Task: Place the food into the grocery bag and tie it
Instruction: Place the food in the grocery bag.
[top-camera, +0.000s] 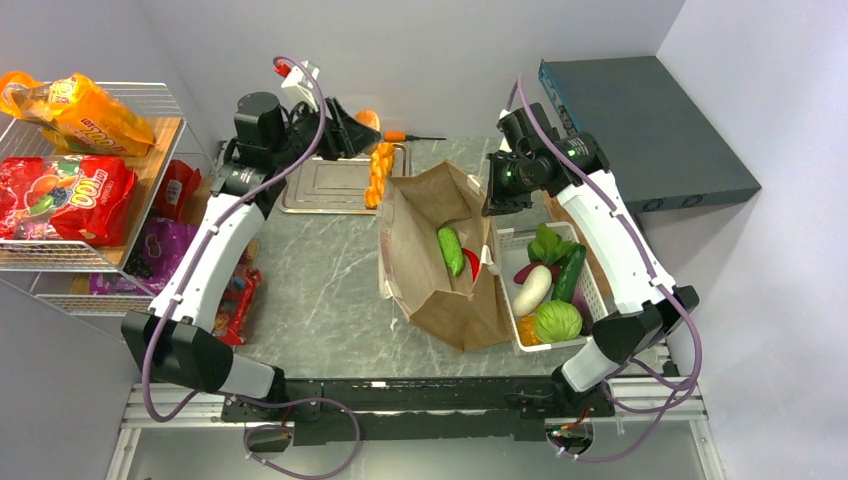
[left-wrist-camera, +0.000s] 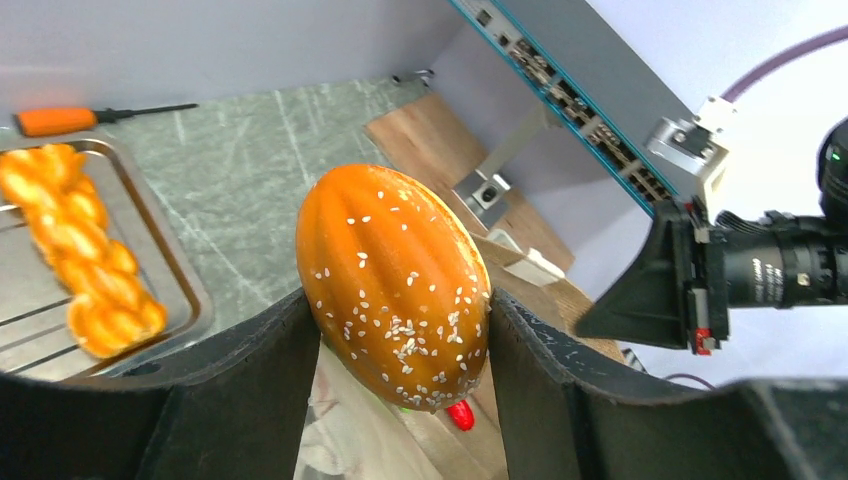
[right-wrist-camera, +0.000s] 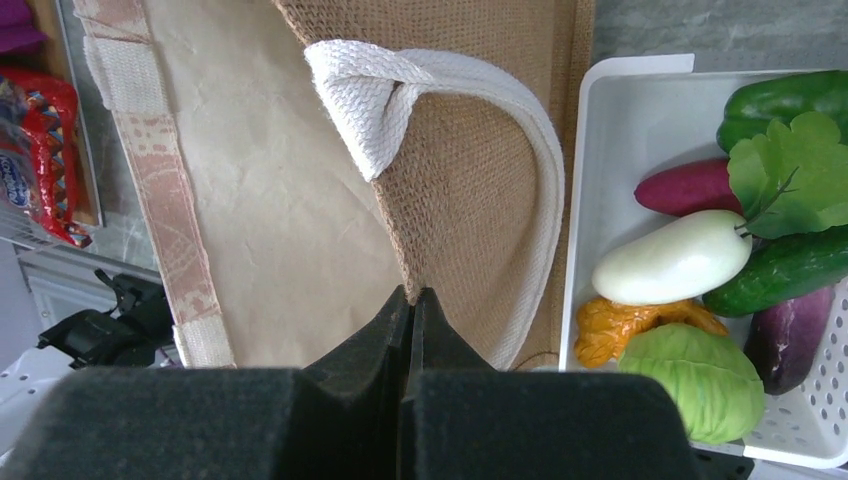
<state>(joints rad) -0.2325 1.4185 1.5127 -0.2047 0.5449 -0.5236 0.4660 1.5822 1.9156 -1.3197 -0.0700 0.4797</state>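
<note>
only "100" is legible, on the red snack packet (top-camera: 60, 195).

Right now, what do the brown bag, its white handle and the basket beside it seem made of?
The bag looks like coarse woven jute outside, smooth paper-like lining inside. Its handle seems matte woven cotton webbing, visibly ribbed. The basket looks like glossy white moulded plastic, with punched holes.

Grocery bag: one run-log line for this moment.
left pincer: shut on oval orange sesame-seeded bun | right pincer: shut on rim of brown jute grocery bag | bag: open, light green vegetable inside, untied
</note>
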